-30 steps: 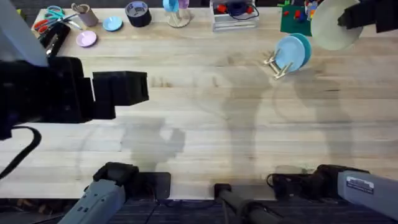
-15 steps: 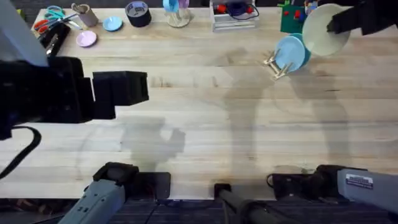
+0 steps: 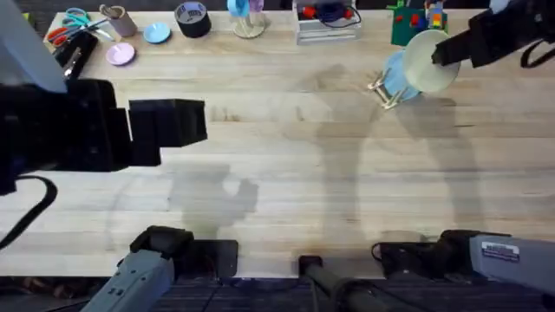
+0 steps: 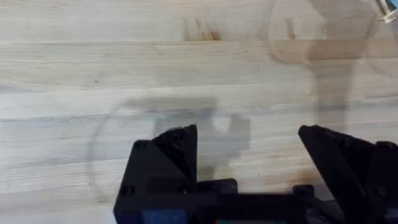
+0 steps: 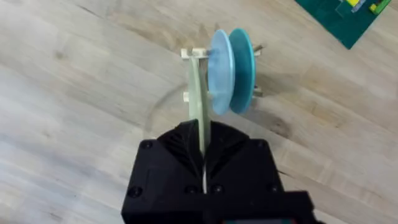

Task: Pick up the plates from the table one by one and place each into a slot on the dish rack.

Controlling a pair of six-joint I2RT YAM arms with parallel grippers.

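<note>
- Pale plank surface [image 3: 286, 165] with clear grain lies under both your arms, with clutter along its far edge.
- Your yellow plate [image 3: 427, 61] is flat, round, pale and plain; in the right wrist view you see it edge-on as a thin upright line [image 5: 198, 106].
- Two blue plates [image 5: 231, 70] stand on edge in the rack [image 3: 386, 89], light and plain; the nearer one [image 5: 221, 63] is paler.
- No writing on the plates can be read.
- Your right tool [image 5: 203, 155] is clamped on the yellow plate's rim, at the far right of the surface, with the plate reaching ahead of the tool just beside the paler blue plate; contact cannot be told.
- Your left tool [image 4: 249, 155] hangs over bare planks, fingers spread apart, holding nothing.
</note>
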